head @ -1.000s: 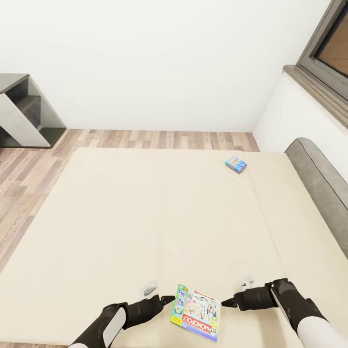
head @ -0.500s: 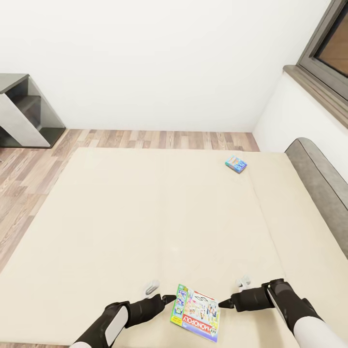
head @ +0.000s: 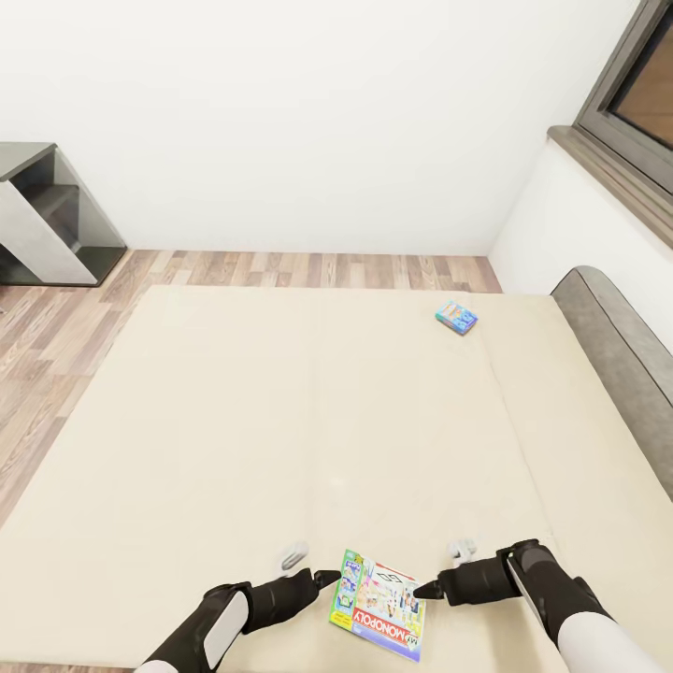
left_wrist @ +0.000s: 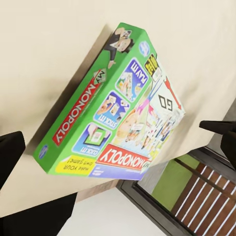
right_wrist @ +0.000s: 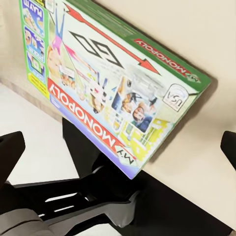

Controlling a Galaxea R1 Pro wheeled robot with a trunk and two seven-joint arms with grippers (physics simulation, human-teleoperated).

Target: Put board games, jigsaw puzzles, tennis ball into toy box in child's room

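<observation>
Monopoly box (head: 379, 605) lies flat on the bed (head: 234, 421), bottom centre of the head view. You're at the pick step: left gripper (head: 324, 579) is at its left edge, right gripper (head: 428, 589) at its right edge, neither visibly gripping. Both wrist views show fingers spread wide with the box between them. Next, I'd judge: close in from both sides, squeeze, lift. Count: two board games on the bed; the second, blue box (head: 456, 318), sits upper right.

A green My Monopoly box (left_wrist: 115, 105) lies flat on the beige bed (left_wrist: 44, 44), mid-frame. Dark fingertips (left_wrist: 10, 150) of the gripper (left_wrist: 120, 140) show at the left and right edges, apart from the box.
</observation>
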